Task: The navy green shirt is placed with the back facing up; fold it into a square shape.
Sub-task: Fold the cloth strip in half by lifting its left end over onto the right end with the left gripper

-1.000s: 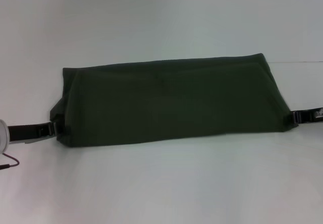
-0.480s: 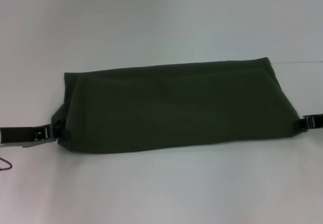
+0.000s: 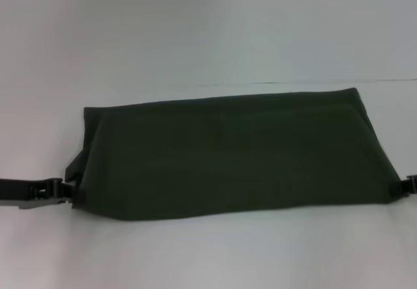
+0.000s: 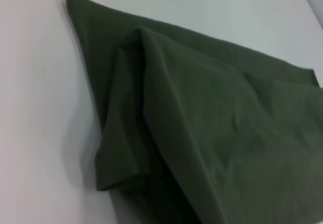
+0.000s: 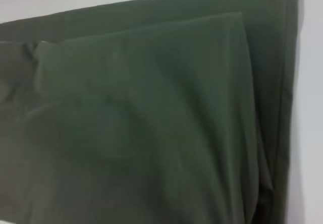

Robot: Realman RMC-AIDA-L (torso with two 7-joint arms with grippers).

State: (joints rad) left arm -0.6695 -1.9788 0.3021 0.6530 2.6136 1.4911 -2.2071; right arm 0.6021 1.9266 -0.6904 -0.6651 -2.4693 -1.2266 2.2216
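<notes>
Tabletop (image 3: pixel 208 35), pale and plain, carries the navy green shirt (image 3: pixel 228 155), which lies across its middle as a long folded band, plain side up, running from the robot's left to its right. In the left wrist view the cloth (image 4: pixel 202 123) shows several stacked layers with one loose folded edge at its end; the right wrist view shows the shirt (image 5: pixel 151 118) with a straight layered edge. The left gripper (image 3: pixel 65 188) sits at the band's near left corner, clenched on the fabric. The right gripper (image 3: pixel 409 186) grips the near right corner.
</notes>
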